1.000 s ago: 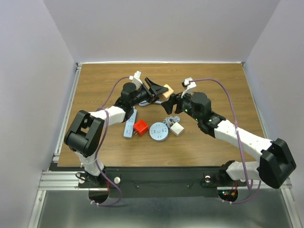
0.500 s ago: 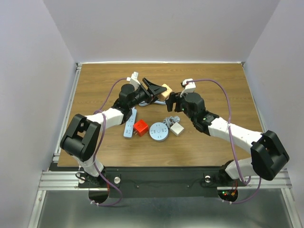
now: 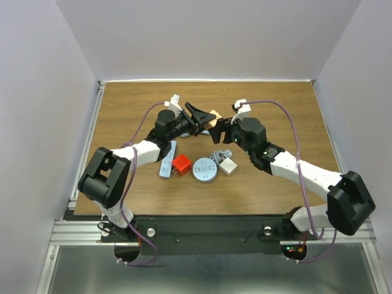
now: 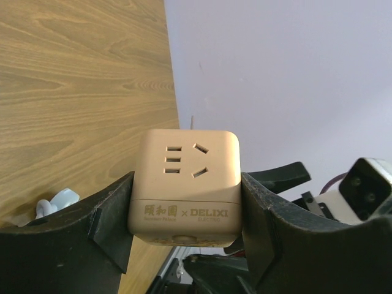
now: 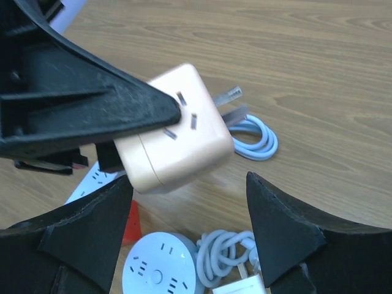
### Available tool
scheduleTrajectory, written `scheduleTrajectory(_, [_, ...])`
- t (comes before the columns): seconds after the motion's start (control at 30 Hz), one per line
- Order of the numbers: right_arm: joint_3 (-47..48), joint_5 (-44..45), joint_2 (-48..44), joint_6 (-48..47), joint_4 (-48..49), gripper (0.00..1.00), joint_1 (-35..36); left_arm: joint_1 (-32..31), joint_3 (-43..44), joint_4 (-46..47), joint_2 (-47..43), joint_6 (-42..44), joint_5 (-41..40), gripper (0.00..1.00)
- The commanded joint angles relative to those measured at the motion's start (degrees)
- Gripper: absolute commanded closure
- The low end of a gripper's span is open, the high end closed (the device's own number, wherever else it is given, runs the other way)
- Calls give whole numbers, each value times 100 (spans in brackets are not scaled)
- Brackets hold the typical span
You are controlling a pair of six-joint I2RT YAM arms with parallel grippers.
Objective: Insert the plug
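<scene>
From above: left hand [image 3: 207, 117] clamped on beige socket cube [image 3: 215, 115], held off the worktop [image 3: 275, 98]; white plug [image 3: 228, 166] lying nearer the bases. Left wrist: socket cube pinched on both sides, slots facing lens. Right wrist: right hand [image 5: 188, 184] spread apart, empty, just beside socket cube.

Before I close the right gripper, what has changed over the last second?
The right gripper edged to its left and slightly toward the far edge, closing in on the beige socket cube; it is open and holds nothing. The left gripper kept its clamp on the cube, barely shifting. Nothing was taken hold of or let go. The power strip, red cube, round socket and white adapter lie as before.
</scene>
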Motion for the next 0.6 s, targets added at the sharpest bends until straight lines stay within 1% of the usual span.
scheduleTrajectory(0.0, [426,22,2,-105,376,21,61,-43,65,346,-215,-23,44,100])
scheduleTrajectory(0.07, [488,154,142,-148,359,21,53,-52,38,364,-224,-32,70,100])
scheduleTrajectory(0.17, [576,742,231,-236,280,21,52,-52,-32,355,-294,-5,149,100])
scheduleTrajectory(0.2, [593,813,231,-324,271,21,52,-61,-93,364,-329,3,158,100])
scheduleTrajectory(0.47, [585,981,292,-491,130,21,52,-52,-173,662,-233,-102,439,100])
scheduleTrajectory(0.57, [515,1235,301,-597,78,21,52,-52,-155,812,-171,-120,580,100])
